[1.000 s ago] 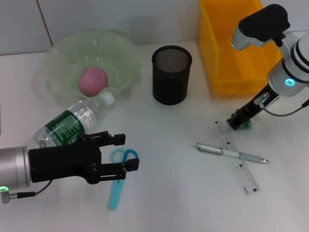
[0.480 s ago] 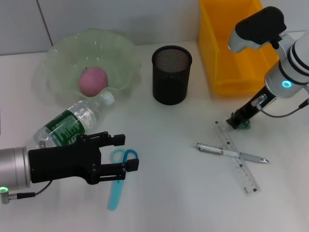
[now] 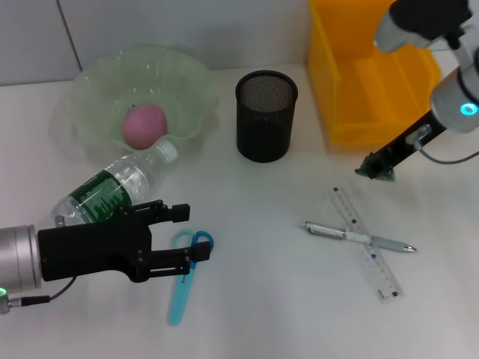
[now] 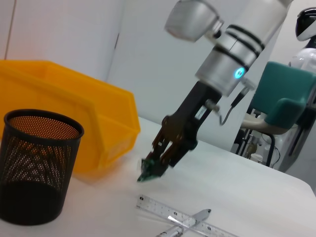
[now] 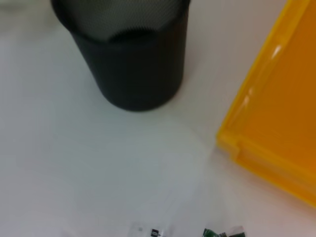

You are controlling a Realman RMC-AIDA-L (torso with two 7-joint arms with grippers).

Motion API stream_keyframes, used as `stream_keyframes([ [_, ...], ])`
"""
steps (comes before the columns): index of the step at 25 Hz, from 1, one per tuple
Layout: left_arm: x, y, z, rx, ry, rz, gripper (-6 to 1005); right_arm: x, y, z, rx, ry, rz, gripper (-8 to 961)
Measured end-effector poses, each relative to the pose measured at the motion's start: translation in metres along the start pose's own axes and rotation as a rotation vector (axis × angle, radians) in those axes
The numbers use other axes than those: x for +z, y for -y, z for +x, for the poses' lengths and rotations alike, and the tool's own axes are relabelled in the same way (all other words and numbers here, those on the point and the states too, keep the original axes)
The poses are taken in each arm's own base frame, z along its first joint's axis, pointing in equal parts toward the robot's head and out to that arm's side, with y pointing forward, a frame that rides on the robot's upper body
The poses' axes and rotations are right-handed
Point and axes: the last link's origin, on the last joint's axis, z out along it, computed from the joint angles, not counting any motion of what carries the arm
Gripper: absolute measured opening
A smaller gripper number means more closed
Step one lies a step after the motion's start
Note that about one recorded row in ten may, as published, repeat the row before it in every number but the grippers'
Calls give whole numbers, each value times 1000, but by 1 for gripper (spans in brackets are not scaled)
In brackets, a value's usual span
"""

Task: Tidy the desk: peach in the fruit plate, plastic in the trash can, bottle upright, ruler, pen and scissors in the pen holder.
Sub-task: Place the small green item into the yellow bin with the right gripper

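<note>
So the step in hand looked like the plastic one. The right gripper (image 3: 374,166) was clenched on a small green scrap of plastic (image 4: 146,172), holding it up off the table just in front of the yellow trash bin (image 3: 374,82). You could see it best from the left wrist view, fingers pinched tight around the scrap with the ruler (image 3: 367,243) and pen (image 3: 358,236) lying crossed on the table below.

Next move, I'd guess, called for carrying it up and over the bin's front wall, then letting go once it was well inside. The wall was the only thing really in the way, so it needed some height first.

The left gripper (image 3: 178,237) was spread wide, hovering low right at the handles of the blue scissors (image 3: 183,273), holding nothing. The water bottle (image 3: 112,188) lay on its side just beside that arm. The peach (image 3: 144,125) already sat in the green fruit plate (image 3: 191,75), and the black mesh pen holder (image 3: 266,116) stood between plate and bin with nothing visible in it.
</note>
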Motion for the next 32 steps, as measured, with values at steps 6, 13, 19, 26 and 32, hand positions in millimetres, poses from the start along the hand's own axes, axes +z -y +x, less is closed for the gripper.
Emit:
stream_keyframes([
  [6,-1,0,1,5,-1,-5,746,-50,2,-2,9,116,16,337],
  [13,-1,-1,1,6,0,-12,745,-80,26,-5,108,283,73,277],
  [19,-1,-2,1,6,0,-20,743,-63,41,-14,157,343,108,225],
  [26,-1,-3,1,4,-1,-23,742,-29,52,-31,187,372,132,192],
  [32,-2,-3,1,2,-1,-23,741,-19,54,-36,190,372,138,193],
])
